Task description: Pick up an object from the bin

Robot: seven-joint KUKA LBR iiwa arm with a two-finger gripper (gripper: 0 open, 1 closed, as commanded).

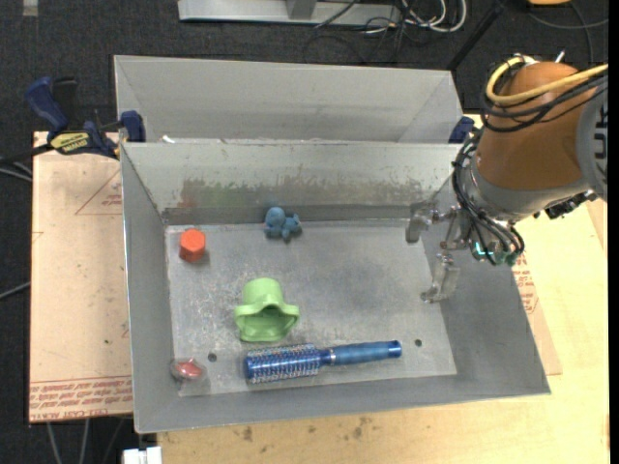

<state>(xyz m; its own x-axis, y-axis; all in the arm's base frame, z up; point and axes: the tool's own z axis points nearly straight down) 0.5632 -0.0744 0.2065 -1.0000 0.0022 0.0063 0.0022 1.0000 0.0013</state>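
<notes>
The pincer [430,254] hangs over the right side of the bin [145,288], above bare, scuffed grey metal floor. Its two slim metal fingers [440,280] stand apart, one towards the far wall and one nearer, and nothing is between them. Behind it, to the right, the arm [590,153] carries a rounded orange cover [527,129] with a bundle of cables looped over and under it.

Five loose things lie in the bin, one of each kind, all to the left of the pincer and none touching it. Nearest is a blue hairbrush [319,359], lying lengthwise along the near edge of the floor: a smooth, glossy round handle points right and a bristled cylindrical head points left. Just beyond the brush head sits a pale green, soft-looking thing [264,310], shaped like a squat cup with a flared, wavy rim. A small blue lumpy figure [282,223] rests at the foot of the far wall, near the middle. An orange block [193,245] with faceted sides stands in the far left corner. A small pinkish, partly clear piece [186,368] lies in the near left corner, left of the brush head; its shape is too small to make out.
</notes>
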